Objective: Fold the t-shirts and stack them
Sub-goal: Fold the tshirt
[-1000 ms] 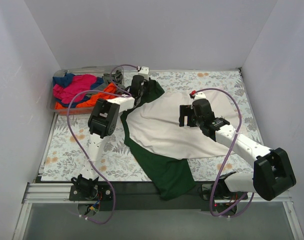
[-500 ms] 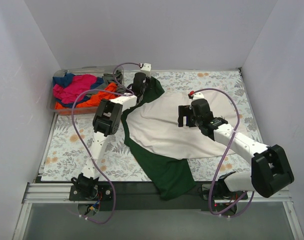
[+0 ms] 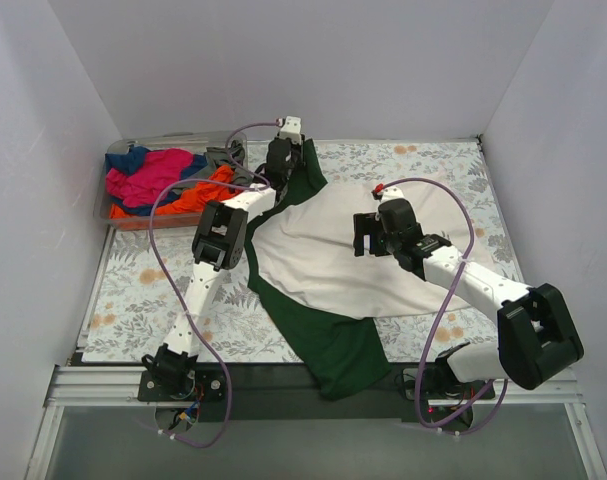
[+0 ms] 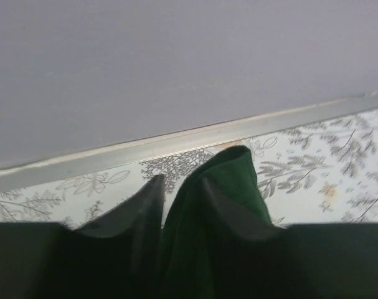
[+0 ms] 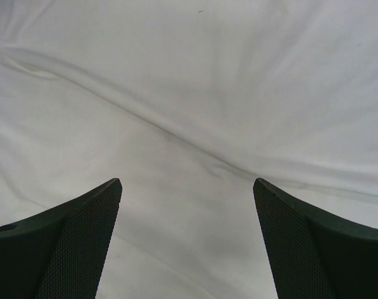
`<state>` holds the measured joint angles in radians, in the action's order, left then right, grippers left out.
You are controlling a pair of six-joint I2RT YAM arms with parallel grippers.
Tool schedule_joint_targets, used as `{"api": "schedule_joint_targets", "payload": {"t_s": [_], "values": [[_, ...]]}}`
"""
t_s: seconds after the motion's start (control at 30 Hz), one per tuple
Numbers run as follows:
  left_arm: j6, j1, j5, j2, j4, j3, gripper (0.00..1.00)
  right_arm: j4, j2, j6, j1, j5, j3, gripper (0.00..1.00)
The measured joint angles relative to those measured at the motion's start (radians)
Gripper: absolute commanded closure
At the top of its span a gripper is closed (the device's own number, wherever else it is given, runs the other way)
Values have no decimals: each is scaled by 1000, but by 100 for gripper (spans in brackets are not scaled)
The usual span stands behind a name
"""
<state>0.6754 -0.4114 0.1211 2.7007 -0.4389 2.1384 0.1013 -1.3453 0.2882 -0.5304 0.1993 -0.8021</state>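
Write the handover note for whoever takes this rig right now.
Left gripper: shut on the far dark green sleeve of the large cream cloth t-shirt, near the back wall.
Right gripper: open above the cream body, holding nothing.
Magenta, orange and blue t-shirts: heaped in the clear plastic bin, far left.
Done: cream shirt spread out, no fold visible, no stack.
To do: fold it, then the binned ones, stack all.

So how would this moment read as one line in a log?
left claw: shut on green sleeve | right claw: open over cream t-shirt | fold: not yet done
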Motion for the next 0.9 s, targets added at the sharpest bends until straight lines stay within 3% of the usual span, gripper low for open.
{"api": "schedule_joint_targets", "payload": {"t_s": [0.03,0.13,0.33,0.43,0.77,0.9], "values": [[-4,1,0,4,-14,0,43,0,-1,0,0,0,0,22],[-2,4,-2,9,-37,0,24,0,-3,-3,0,0,0,22],[-35,6,-3,8,-74,-6,20,0,-6,-3,-1,-2,0,22],[-48,6,2,-23,-121,-87,20,-1,-6,-3,-2,-3,0,22],[27,4,-17,-303,-77,-418,19,-7,-6,-3,-12,-8,0,22],[82,3,-26,-379,-37,-422,19,-8,-6,-3,-21,-14,0,22]]}}
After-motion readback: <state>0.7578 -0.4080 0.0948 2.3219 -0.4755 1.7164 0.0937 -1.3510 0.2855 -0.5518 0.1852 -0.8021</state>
